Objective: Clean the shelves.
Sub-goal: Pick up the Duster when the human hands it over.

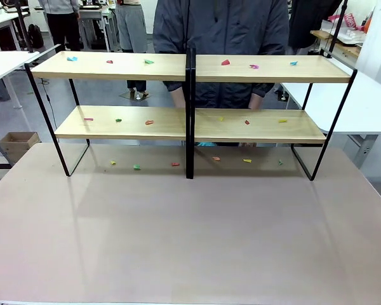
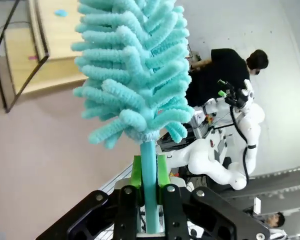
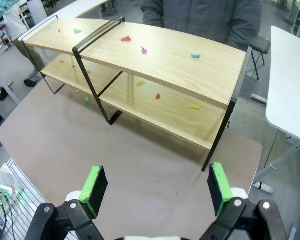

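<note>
- Left claw [image 2: 150, 172] is clenched on the thin teal handle [image 2: 149, 200] of a duster [image 2: 132, 65]; the handle runs up between the two green pads [image 2: 137, 172], and the fluffy teal head stands above them.
- Right claw [image 3: 157, 189] is released: its green pads [image 3: 96, 189] stand wide apart with nothing between them, high over the table's near part and looking down at the shelves from one end.
- Brownish-grey table [image 1: 190, 235] spreads across the front view, its near half bare.
- White tables [image 1: 368, 101] stand to either side, apart from it.
- The shelves [image 1: 127, 65] stand on the far part of the brownish table, stretching nearly across its width: two light wooden boards, one above the other, on a thin black frame with a black centre post [image 1: 190, 114].
- A person in a dark jacket [image 1: 222, 25] stands just behind the shelves, near the middle.
- A cardboard box [image 1: 19, 143] sits on the floor beyond the table's left corner.
- Small coloured scraps lie scattered on three levels:
  - on the top board, among them a red one [image 1: 225, 62], a pink one [image 1: 254, 66] and a blue one [image 1: 72, 58];
  - on the lower board, such as a green one [image 1: 118, 120] and a yellow one [image 1: 282, 120];
  - on the tabletop under the rack, such as a green one [image 1: 136, 167] and a yellow one [image 1: 247, 161].
</note>
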Robot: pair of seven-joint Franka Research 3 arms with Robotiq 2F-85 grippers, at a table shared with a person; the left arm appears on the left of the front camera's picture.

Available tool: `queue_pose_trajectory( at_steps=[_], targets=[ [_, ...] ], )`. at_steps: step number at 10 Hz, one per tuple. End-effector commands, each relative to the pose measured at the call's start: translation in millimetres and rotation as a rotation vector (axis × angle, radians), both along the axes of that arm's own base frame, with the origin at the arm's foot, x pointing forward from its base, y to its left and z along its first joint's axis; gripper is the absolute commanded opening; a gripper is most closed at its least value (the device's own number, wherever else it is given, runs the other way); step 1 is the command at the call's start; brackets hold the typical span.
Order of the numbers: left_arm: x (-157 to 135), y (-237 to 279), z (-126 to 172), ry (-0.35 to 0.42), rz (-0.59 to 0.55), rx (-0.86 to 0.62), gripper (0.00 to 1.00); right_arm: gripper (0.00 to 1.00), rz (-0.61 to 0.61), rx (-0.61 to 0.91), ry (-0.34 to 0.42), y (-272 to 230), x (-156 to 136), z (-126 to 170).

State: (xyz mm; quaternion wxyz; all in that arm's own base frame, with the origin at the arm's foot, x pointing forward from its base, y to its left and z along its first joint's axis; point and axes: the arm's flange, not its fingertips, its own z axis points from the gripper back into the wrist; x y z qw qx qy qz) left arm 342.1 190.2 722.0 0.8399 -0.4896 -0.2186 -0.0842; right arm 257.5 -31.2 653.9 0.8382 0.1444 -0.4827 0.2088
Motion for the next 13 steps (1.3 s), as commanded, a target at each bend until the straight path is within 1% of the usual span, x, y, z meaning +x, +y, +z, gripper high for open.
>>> queue_pose_trajectory(
  at_steps=[1,2,3,4,13],
  targets=[
    [-7,38,-3,0.038,0.0,-0.024,0.0,1.0,0.002,0.002,-0.002,0,0,0],
    [-17,56,-8,0.04,0.041,-0.031,0.0,1.0,0.002,0.002,-0.002,0,0,0],
    [-21,72,-9,0.004,0.098,-0.075,0.0,1.0,0.002,0.002,-0.002,0,0,0],
    [-20,51,-11,0.044,0.046,-0.037,0.0,1.0,0.002,0.002,-0.002,0,0,0],
    [-20,51,-11,0.044,0.046,-0.037,0.0,1.0,0.002,0.002,-0.002,0,0,0]
  ],
)
